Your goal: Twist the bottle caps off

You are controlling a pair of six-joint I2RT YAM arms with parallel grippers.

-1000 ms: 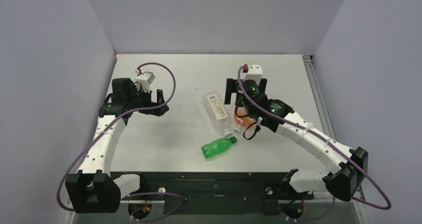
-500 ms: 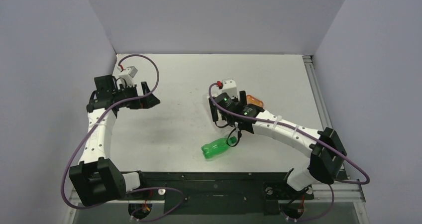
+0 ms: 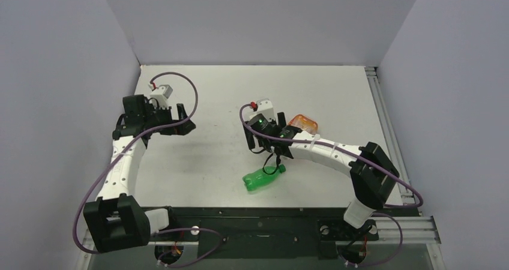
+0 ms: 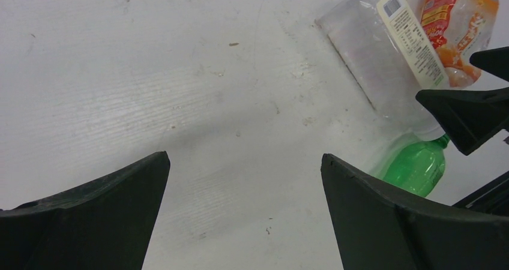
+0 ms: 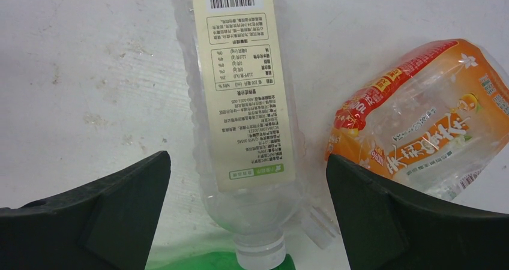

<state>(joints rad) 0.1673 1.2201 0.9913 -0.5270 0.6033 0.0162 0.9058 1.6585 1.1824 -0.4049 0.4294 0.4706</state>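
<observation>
Three bottles lie on their sides mid-table. In the right wrist view my right gripper [image 5: 248, 162] hangs open just above the clear squarish bottle [image 5: 240, 102], one finger on each side of its shoulder, touching nothing. Its white cap [image 5: 259, 258] points toward the green bottle [image 5: 198, 263]. The squat orange bottle [image 5: 432, 138] lies to the right, its white cap [image 5: 318, 222] beside the clear bottle's neck. From above, the green bottle [image 3: 262, 179] and green cap [image 3: 280, 169] show; my right arm hides the clear bottle. My left gripper [image 3: 180, 117] is open over bare table, well left.
The white table [image 3: 210, 156] is walled at the back and on both sides. A metal rail [image 3: 381, 102] runs along its right edge. In the left wrist view my open left gripper [image 4: 243, 159] looks across the table at the bottles [image 4: 384, 60].
My right arm swung left, off the orange bottle and over the clear bottle, which is now covered from above. My left gripper drew back slightly to the left. Both stayed open.
</observation>
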